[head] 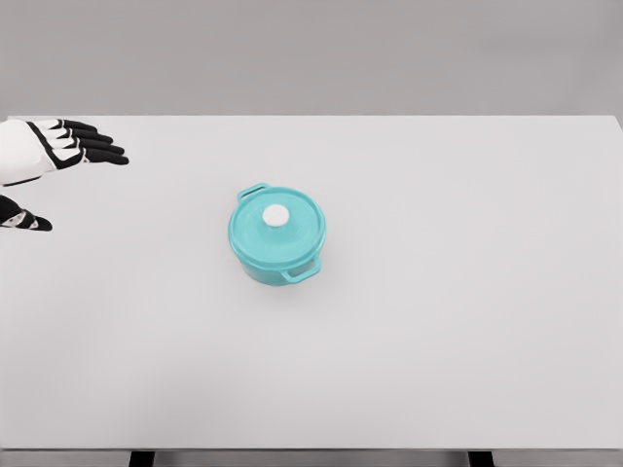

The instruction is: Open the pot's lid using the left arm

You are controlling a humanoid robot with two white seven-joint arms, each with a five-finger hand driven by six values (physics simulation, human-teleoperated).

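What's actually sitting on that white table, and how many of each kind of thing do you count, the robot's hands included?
Teal pot, lid on: 1
White knob on the lid: 1
Robot hands in view: 1, the left hand, fingers spread, holding nothing
White table: 1
Total: 4

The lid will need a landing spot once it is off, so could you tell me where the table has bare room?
Bare table lies right of and in front of the pot. The left hand occupies the far-left edge.
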